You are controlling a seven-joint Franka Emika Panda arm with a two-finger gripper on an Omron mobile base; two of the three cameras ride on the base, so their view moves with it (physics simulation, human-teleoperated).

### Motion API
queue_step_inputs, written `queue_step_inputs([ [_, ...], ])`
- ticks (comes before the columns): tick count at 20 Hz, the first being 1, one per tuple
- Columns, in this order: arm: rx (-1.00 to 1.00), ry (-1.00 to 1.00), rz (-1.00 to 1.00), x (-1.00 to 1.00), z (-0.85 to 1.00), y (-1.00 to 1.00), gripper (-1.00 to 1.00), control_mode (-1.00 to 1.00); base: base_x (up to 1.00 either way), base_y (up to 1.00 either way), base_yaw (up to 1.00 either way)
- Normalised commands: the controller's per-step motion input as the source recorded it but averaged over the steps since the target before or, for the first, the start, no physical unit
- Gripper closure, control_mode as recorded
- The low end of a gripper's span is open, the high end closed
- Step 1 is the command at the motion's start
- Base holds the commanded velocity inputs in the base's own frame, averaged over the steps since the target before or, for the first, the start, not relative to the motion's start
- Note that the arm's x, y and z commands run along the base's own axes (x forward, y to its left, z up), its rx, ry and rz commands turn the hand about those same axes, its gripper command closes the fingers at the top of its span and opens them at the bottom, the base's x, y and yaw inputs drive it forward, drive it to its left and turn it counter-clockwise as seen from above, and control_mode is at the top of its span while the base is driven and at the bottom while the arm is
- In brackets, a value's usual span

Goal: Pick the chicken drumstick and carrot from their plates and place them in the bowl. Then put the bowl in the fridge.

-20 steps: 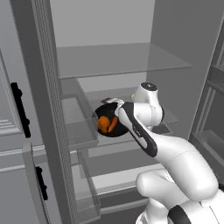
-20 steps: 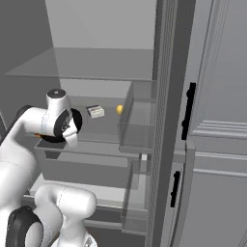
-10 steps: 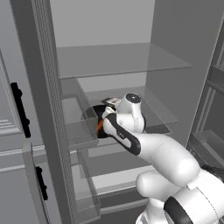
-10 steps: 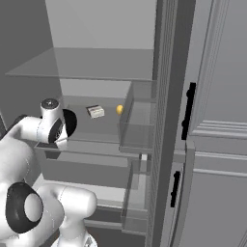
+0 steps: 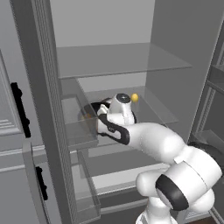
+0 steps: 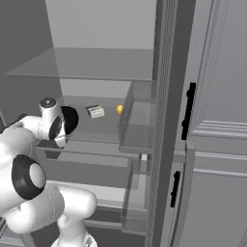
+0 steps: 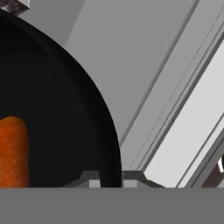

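My gripper (image 7: 109, 181) is shut on the rim of the glossy black bowl (image 7: 52, 109), one fingertip on each side of the wall. The orange carrot (image 7: 13, 151) lies inside the bowl. The chicken drumstick shows faintly in the bowl through a clear panel and the plates are out of view. From the left base view, the bowl (image 5: 93, 108) sits low over the middle glass shelf of the open fridge (image 5: 131, 59), partly behind my hand. Its dark edge also shows in the right base view, where the bowl (image 6: 70, 119) peeks past my wrist inside the fridge (image 6: 96, 62).
A small yellow item (image 5: 134, 97) and a white box (image 6: 96, 111) rest at the back of the same shelf. Clear door bins (image 6: 137, 128) hang on the open door at the right. Another glass shelf spans the fridge above the bowl.
My arm has swung left and reached deeper into the fridge, carrying the bowl with it. The grip on the rim has stayed the same.
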Motion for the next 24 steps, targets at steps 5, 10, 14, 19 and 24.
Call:
queue_step_inputs([
  [5, 0.00, 0.07, 0.00, 0.66, 0.00, 0.00, 1.00, -1.00, 0.00, 0.00, 0.00],
  [10, 0.00, 0.00, 0.00, 0.53, -0.09, 0.00, 1.00, -1.00, 0.00, 0.00, 0.00],
  [14, 0.00, 0.00, -0.10, 0.68, 0.00, 0.08, 1.00, -1.00, 0.00, 0.00, 0.00],
  [19, 0.00, -0.01, -0.01, 0.03, 0.00, 0.00, -1.00, -1.00, 0.00, 0.00, 0.00],
  [24, 0.00, -0.28, 0.00, -0.21, 0.25, 0.00, -1.00, -1.00, 0.00, 0.00, 0.00],
])
